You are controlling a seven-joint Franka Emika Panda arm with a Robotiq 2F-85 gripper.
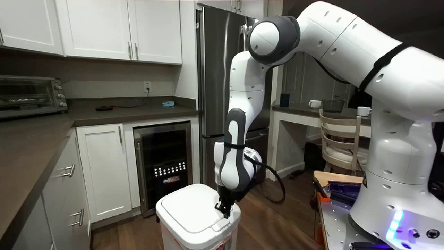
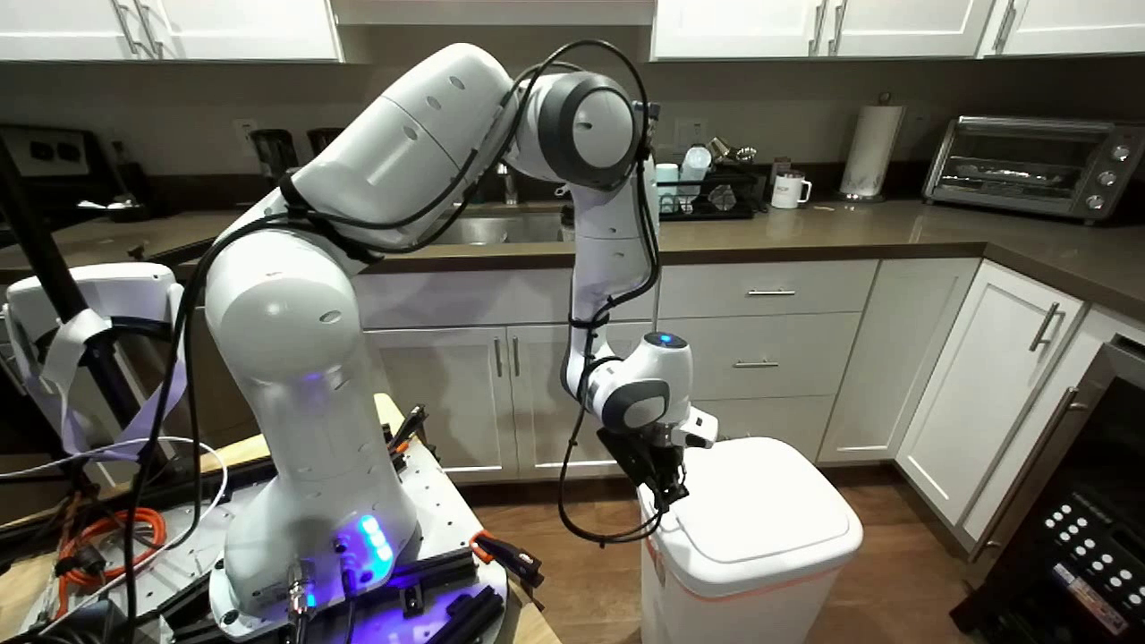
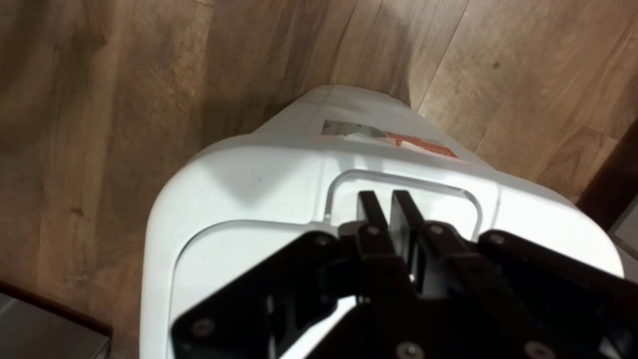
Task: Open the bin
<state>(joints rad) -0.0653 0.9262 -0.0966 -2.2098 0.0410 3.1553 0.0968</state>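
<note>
The white bin [image 1: 187, 211] stands on the floor with its flat lid down, in both exterior views [image 2: 760, 519]. In the wrist view, the bin [image 3: 259, 174] fills the lower middle, with a rounded tab panel [image 3: 448, 209] at the lid's edge. My black gripper [image 1: 222, 211] points down over this edge of the lid, also seen in an exterior view [image 2: 675, 496]. In the wrist view, the gripper's fingertips [image 3: 385, 197] are over the tab panel, with a narrow gap and nothing between them. I cannot tell whether they touch the panel.
White lower cabinets [image 1: 104, 173] and a glass-door cooler [image 1: 163, 163] stand behind the bin. A steel fridge [image 1: 218, 76] is at the back. The robot's base stands on a metal-topped table [image 1: 334, 222] beside the bin. A black cable loop [image 2: 564, 501] hangs by the wrist.
</note>
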